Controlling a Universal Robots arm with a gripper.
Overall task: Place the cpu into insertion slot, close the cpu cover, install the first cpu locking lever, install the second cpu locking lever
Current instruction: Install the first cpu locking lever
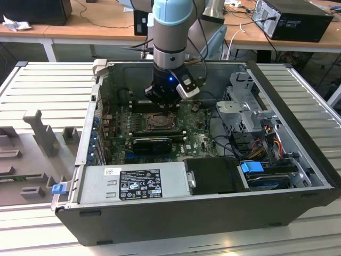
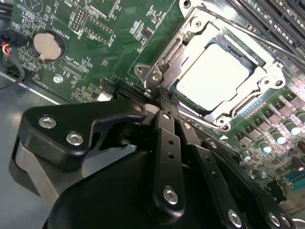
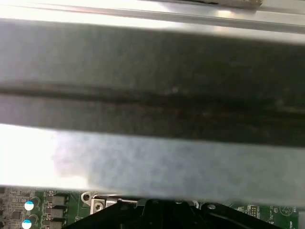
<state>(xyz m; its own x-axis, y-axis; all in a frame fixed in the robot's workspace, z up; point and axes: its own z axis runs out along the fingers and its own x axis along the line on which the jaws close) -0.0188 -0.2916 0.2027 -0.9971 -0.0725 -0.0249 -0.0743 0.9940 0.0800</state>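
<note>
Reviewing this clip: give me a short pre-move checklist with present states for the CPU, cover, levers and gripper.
1. CPU seated in the slot: ok, silver face lies flat inside it.
2. Cover closed over the CPU: ok, frame lies around it.
3. Levers latched: cannot tell.
4. Gripper at the socket: ok, tips sit at the cover's corner hinge.
5. Gripper empty: ok, fingers together, nothing between them.
6. Arm inside the case: ok, above the motherboard.

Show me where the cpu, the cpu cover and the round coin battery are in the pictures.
cpu (image 2: 215, 76), second wrist view, middle of its bright metal top.
cpu cover (image 2: 267, 78), second wrist view, silvery frame beside the chip.
coin battery (image 2: 48, 45), second wrist view, centre of its round face.
</note>
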